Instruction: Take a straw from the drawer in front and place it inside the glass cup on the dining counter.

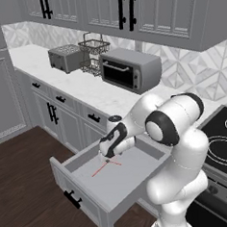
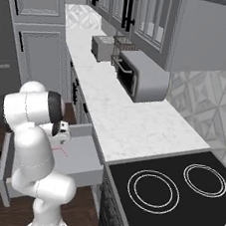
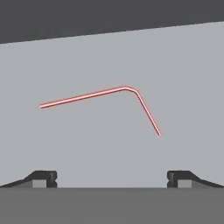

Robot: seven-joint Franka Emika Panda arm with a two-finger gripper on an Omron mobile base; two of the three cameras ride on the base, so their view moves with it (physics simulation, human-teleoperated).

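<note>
Below the marble worktop (image 1: 84, 88), the drawer (image 1: 93, 204) stood pulled out, its plain grey floor bare but for the straw (image 3: 94, 95). It was thin and red, bent near one end, lying flat. Over it hung the pincer (image 3: 112, 179), jaws spread wide, grasping nothing, apart from the straw. No readable writing showed anywhere.

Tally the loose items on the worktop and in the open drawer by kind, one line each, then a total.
Toaster: 1
Wire dish rack: 1
Toaster oven: 1
Red bent straw in the drawer: 1
Total: 4
</note>
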